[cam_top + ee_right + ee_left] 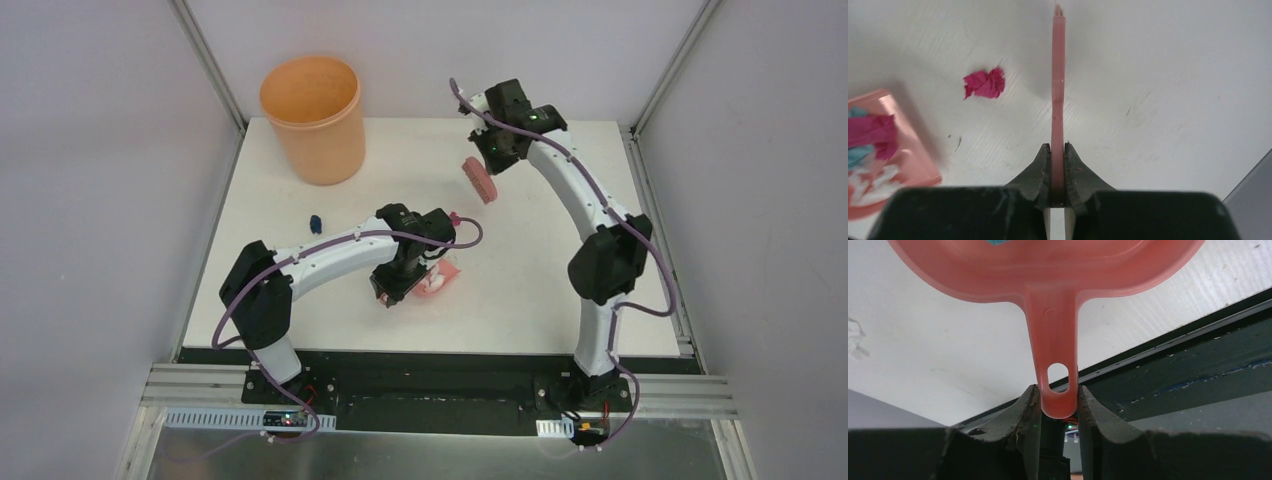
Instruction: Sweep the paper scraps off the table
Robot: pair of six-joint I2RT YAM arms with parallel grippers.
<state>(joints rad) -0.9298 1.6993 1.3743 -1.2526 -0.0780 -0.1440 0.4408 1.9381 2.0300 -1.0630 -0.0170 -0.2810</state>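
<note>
My left gripper (392, 290) (1058, 390) is shut on the handle of the salmon-pink dustpan (438, 282) (1053, 330), near the front middle of the white table (540, 290). The pan (903, 165) holds magenta scraps (870, 132) and a light blue scrap (858, 155). My right gripper (483, 160) (1058, 146) is shut on the salmon-pink hand brush (481, 181) (1058, 75), held above the back of the table. One magenta wad (984, 83) (456, 216) lies loose on the table between brush and pan. A dark wad (314, 223) lies at the left.
An orange bucket (312, 118) stands at the table's back left corner. Metal frame posts (210, 65) rise at the back corners. The black front edge (1173, 360) runs in front of the dustpan handle.
</note>
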